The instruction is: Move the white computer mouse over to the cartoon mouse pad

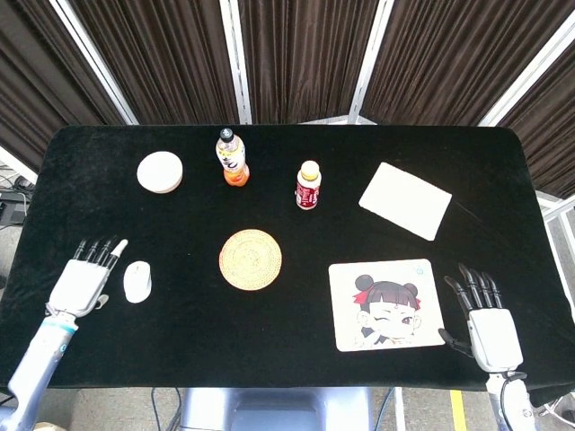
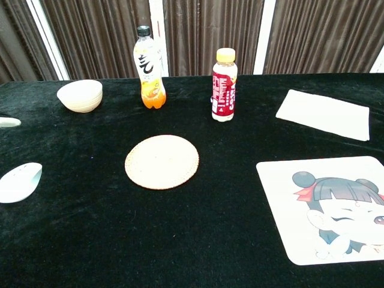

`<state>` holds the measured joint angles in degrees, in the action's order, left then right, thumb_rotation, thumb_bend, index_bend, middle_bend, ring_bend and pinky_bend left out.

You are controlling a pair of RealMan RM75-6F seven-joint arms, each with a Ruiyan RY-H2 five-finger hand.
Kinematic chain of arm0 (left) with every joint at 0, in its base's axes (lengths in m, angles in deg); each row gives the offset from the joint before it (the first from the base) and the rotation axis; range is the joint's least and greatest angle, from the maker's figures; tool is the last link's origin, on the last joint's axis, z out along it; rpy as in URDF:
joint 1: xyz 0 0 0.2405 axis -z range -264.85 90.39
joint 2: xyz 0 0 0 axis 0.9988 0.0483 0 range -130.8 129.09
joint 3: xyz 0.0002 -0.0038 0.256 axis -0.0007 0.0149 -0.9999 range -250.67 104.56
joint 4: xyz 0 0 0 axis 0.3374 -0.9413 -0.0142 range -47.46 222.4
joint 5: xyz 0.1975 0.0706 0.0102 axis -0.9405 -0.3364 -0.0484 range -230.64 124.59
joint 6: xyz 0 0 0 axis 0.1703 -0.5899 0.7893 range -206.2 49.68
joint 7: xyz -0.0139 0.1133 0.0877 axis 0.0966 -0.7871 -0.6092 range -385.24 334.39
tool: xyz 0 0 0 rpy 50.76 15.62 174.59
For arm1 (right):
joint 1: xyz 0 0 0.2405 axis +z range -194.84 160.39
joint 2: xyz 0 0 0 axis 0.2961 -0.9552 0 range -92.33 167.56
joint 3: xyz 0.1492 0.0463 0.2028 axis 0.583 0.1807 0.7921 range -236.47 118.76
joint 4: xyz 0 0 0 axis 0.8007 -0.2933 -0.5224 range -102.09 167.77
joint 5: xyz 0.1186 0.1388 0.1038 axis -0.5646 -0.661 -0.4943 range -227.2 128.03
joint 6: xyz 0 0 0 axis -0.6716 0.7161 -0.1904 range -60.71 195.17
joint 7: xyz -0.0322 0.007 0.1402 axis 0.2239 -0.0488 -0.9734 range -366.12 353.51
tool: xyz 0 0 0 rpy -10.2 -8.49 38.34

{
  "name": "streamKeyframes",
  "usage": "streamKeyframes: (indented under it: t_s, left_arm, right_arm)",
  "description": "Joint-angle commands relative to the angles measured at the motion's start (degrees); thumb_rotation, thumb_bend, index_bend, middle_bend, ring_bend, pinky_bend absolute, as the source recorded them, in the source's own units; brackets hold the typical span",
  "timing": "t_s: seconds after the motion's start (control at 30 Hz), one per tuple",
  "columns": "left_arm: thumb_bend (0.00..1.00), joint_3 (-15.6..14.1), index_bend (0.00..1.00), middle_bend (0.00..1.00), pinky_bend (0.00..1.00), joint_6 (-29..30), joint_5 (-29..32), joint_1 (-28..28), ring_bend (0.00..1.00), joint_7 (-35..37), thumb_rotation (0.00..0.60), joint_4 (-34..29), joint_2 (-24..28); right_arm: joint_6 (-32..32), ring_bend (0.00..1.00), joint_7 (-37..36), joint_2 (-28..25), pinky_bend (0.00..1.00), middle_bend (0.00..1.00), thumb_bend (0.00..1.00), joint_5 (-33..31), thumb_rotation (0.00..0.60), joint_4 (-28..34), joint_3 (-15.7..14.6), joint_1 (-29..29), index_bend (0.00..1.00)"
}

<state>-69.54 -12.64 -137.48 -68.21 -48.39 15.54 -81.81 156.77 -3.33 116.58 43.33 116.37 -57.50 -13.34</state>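
The white computer mouse (image 1: 137, 281) lies on the black table at the left; in the chest view the mouse (image 2: 19, 182) sits at the left edge. My left hand (image 1: 85, 277) hovers just left of it, fingers spread and holding nothing; one fingertip (image 2: 8, 122) shows in the chest view. The cartoon mouse pad (image 1: 384, 303) with a girl's face lies front right, and the same pad (image 2: 330, 207) fills the chest view's lower right. My right hand (image 1: 482, 321) hovers open beside the pad's right edge.
A round woven coaster (image 1: 251, 259) lies between mouse and pad. Behind stand an orange drink bottle (image 1: 232, 158), a red-labelled bottle (image 1: 308, 187), a white bowl (image 1: 160, 171) and a white folded cloth (image 1: 405, 199).
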Motion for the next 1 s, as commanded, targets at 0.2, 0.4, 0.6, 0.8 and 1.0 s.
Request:
streamKeyframes:
  t_s: [0.2, 0.4, 0.6, 0.8, 1.0]
  left_arm:
    - [0.00, 0.38, 0.00, 0.00, 0.00, -3.06, 1.52, 2.83, 0.00, -1.60, 0.600, 2.32, -3.21]
    - [0.00, 0.33, 0.04, 0.00, 0.00, -4.61, 2.72, 4.01, 0.00, -2.84, 0.600, 2.79, -4.59]
    - [0.00, 0.35, 0.08, 0.00, 0.00, -4.93, 3.49, 4.83, 0.00, -4.27, 0.600, 2.40, -5.36]
    - [0.00, 0.11, 0.23, 0.00, 0.00, -6.73, 4.80, 5.92, 0.00, -6.18, 0.600, 0.82, -5.55]
    - [0.01, -0.14, 0.31, 0.00, 0.00, -7.98, 6.34, 6.47, 0.00, -7.01, 0.600, -0.10, -5.95]
  right_arm:
    - [0.34, 0.00, -0.85, 0.04, 0.00, 0.00, 0.14, 0.00, 0.600, -0.33, 0.23, 0.01, 0.15]
    - [0.43, 0.00, -1.54, 0.10, 0.00, 0.00, 0.14, -0.16, 0.600, -0.54, 0.45, 0.07, 0.15]
    - [0.89, 0.00, -1.81, 0.13, 0.00, 0.00, 0.14, -0.04, 0.600, -0.54, 0.60, 0.00, 0.15]
    - [0.93, 0.00, -1.86, 0.08, 0.00, 0.00, 0.14, -0.12, 0.600, -0.47, 0.61, -0.04, 0.15]
    - [0.98, 0.00, -1.88, 0.07, 0.00, 0.00, 0.14, -0.05, 0.600, -0.45, 0.59, -0.04, 0.15]
